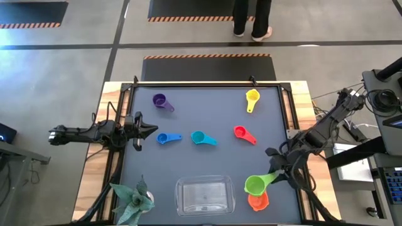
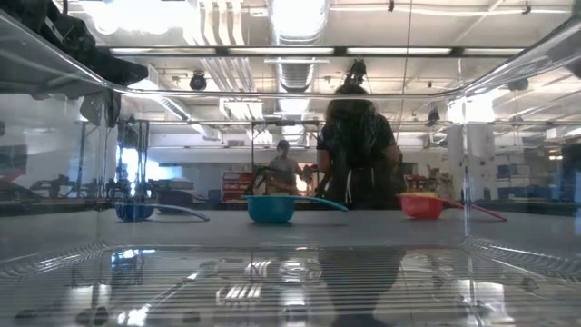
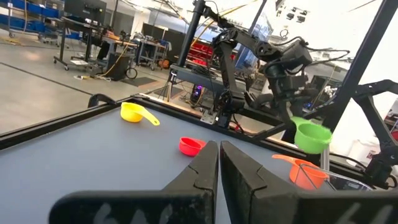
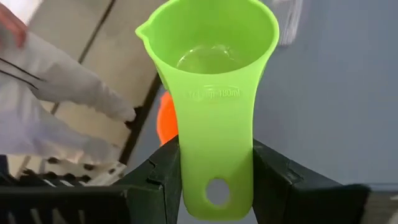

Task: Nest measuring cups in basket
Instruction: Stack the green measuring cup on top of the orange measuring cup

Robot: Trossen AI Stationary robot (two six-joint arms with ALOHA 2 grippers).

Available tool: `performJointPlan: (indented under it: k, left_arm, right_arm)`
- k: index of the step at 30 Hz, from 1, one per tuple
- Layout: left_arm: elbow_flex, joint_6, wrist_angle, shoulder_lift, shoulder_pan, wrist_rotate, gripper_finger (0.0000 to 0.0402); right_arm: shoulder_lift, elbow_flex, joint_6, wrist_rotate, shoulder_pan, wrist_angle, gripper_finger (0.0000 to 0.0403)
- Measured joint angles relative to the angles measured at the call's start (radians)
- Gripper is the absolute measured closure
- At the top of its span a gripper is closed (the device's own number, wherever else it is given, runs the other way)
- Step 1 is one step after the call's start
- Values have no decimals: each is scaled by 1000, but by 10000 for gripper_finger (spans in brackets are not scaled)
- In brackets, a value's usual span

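My right gripper point(image 1: 274, 176) point(image 4: 216, 171) is by the table's right near corner, shut on the green cup point(image 1: 254, 185) point(image 4: 211, 56). The orange cup point(image 1: 258, 201) point(image 3: 301, 173) sits on the table just below it. The clear basket point(image 1: 205, 194) lies at the near edge, left of them. Purple point(image 1: 162, 102), yellow point(image 1: 252, 97), blue point(image 1: 166, 138), teal point(image 1: 201, 138) and red point(image 1: 244, 134) cups rest apart on the mat. My left gripper point(image 1: 147, 130) point(image 3: 217, 165) is shut and holds nothing, at the left side beside the blue cup. My right gripper pinches the green cup's flat handle point(image 4: 216, 155), near its free end with the hole, between its two fingers point(image 4: 163, 174). The fingers come from the table's right side, one on each edge of the handle. The cup is lifted clear, mouth up, over the orange cup.
A green-leaved toy plant point(image 1: 133, 201) stands at the left near corner. A raised frame runs round the dark mat point(image 1: 207, 113). A person point(image 1: 251, 19) stands beyond the far edge. Open mat lies between the scattered cups and the basket.
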Motion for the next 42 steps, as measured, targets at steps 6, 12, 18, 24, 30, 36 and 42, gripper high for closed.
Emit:
performJointPlan:
  k: [6, 12, 18, 24, 30, 36, 42]
  left_arm:
    - [0, 0, 0, 0, 0, 0, 402]
    - [0, 0, 0, 0, 0, 0, 402]
    - [0, 0, 0, 0, 0, 0, 402]
    - [0, 0, 0, 0, 0, 0, 402]
    - [0, 0, 0, 0, 0, 0, 402]
    - [0, 0, 0, 0, 0, 0, 402]
    - [0, 0, 0, 0, 0, 0, 402]
  right_arm:
    - [49, -41, -5, -19, 41, 51, 280]
    - [77, -54, -5, -16, 78, 84, 274]
    - [138, -54, -7, 0, 98, 83, 270]
    - [190, -54, -6, 0, 98, 83, 276]
    - [207, -54, -7, 2, 100, 109, 246]
    - [205, -54, -11, 2, 100, 155, 211]
    - [204, -54, -72, 2, 100, 155, 181]
